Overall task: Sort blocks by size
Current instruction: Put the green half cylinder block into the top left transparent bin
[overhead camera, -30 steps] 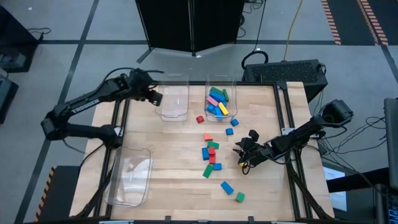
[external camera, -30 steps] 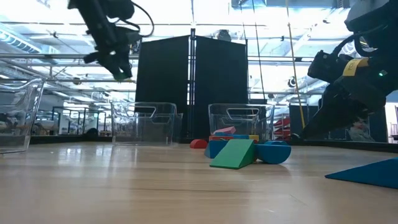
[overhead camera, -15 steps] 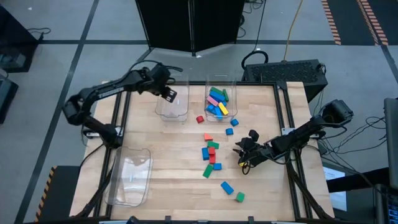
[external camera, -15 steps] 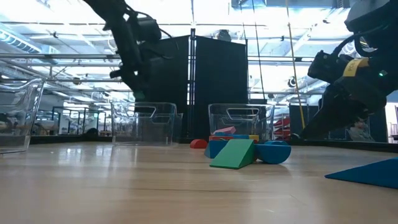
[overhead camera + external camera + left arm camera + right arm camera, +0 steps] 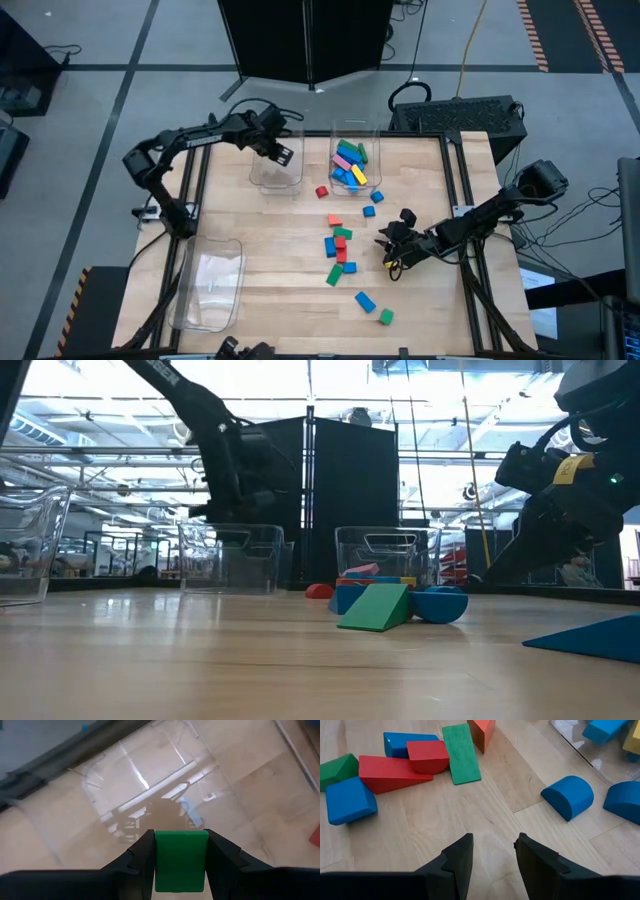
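Since the earlier frame, my left arm has swung inward from the table's left edge, so that my left gripper (image 5: 283,153) now hangs over the empty clear bin (image 5: 264,176) at the far side, clenched on a green block (image 5: 180,860) pinched between both fingers (image 5: 136,861); the wrist view shows the bin's floor directly below the block. My right arm has not moved: my right gripper (image 5: 388,247) rests low over the table (image 5: 280,300) near the right edge, fingers (image 5: 454,857) parted and grasping nothing, bare wood between them.

Blocks already gathered: a mixed heap of blue, pink, green, yellow and cyan pieces (image 5: 349,163) in the second far bin (image 5: 372,135), just beside the first. Blocks loose on the table: a small red one (image 5: 321,191) in front of the two bins, two blue ones (image 5: 373,203) near the filled bin, a central cluster of red, green and blue pieces (image 5: 338,253), and a blue-and-green pair (image 5: 372,307) toward the near edge. A third clear bin (image 5: 185,295) lies at the near left corner, apart from all blocks.
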